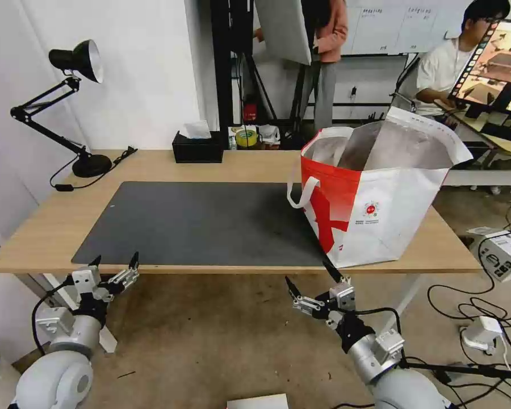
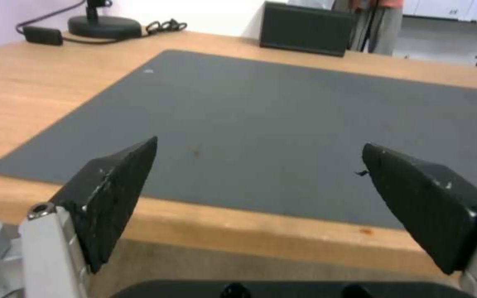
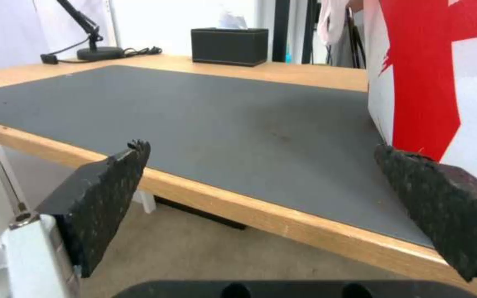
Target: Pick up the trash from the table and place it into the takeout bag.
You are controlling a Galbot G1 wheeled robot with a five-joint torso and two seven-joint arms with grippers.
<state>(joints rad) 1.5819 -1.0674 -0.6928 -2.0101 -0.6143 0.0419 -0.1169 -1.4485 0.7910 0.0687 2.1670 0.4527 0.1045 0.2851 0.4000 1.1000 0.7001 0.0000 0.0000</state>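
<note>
Left gripper [image 1: 114, 265]: spread wide, holding nothing; hangs just off the near table edge, at the near-left corner of the mat.
Right gripper [image 1: 311, 279]: also spread and unloaded; below the near table edge, just in front of the takeout bag's near corner.
Table [image 1: 57, 216]: light wood, the dark grey mat [image 1: 204, 221] lying bare across its middle.
Takeout bag [image 1: 380, 193]: upright at the right end of the table, partly on the mat, mouth gaping, foil lining on show, one loop handle drooping over the left side.
Trash: none to be seen on mat or wood; the bag's contents are hidden from here.
Other items: black tissue box [image 1: 197, 147] and desk lamp [image 1: 68, 108] at the far edge, not part of the job.
Step (judgement): collection looks finished, or not begun; right arm still, left arm drawing back.
Next move (judgement): needs a look into the bag, or fresh trash located, before any reach.
</note>
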